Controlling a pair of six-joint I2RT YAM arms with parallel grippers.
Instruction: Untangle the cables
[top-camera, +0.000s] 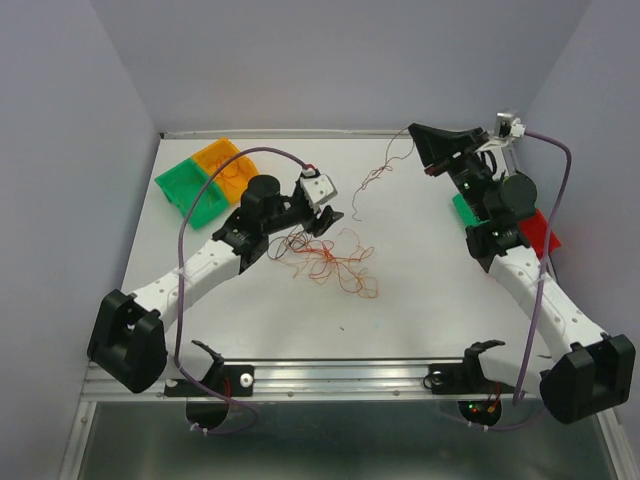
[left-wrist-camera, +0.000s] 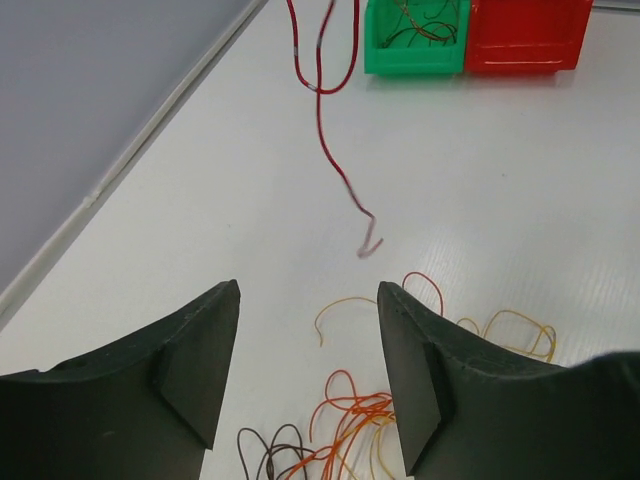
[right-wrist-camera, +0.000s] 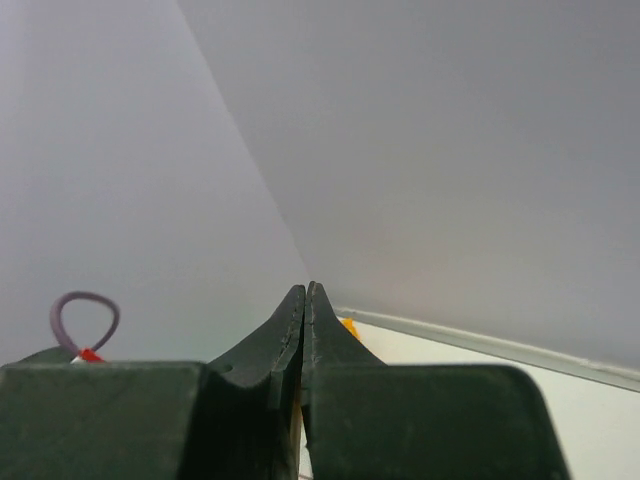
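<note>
The left gripper (top-camera: 325, 215) is hanging well above the white table (top-camera: 430, 300) with its jaws spread wide and nothing between them. In its wrist view the two dark fingers (left-wrist-camera: 200, 360) are framing wires on the tabletop. The tangled pile of wires (top-camera: 325, 258), with orange, red and a few dark brown strands, is lying directly under and between those fingers and is spilling out past the right-hand one (left-wrist-camera: 345, 415).

The right gripper (top-camera: 413, 132) is standing high above the table, and its wrist view is showing the jaws pressed fully together (right-wrist-camera: 306, 290). From its tip a single dark red wire (top-camera: 375, 178) is trailing down and away toward the left gripper. The grip point itself is too small to make out. That wire's free end is dangling just ahead of the left fingers (left-wrist-camera: 322, 130), blurred at the bottom and apart from the pile.

Farther ahead of the left gripper, a green bin (left-wrist-camera: 415, 62) holding a few wires is sitting against a red bin (left-wrist-camera: 520, 50).
</note>
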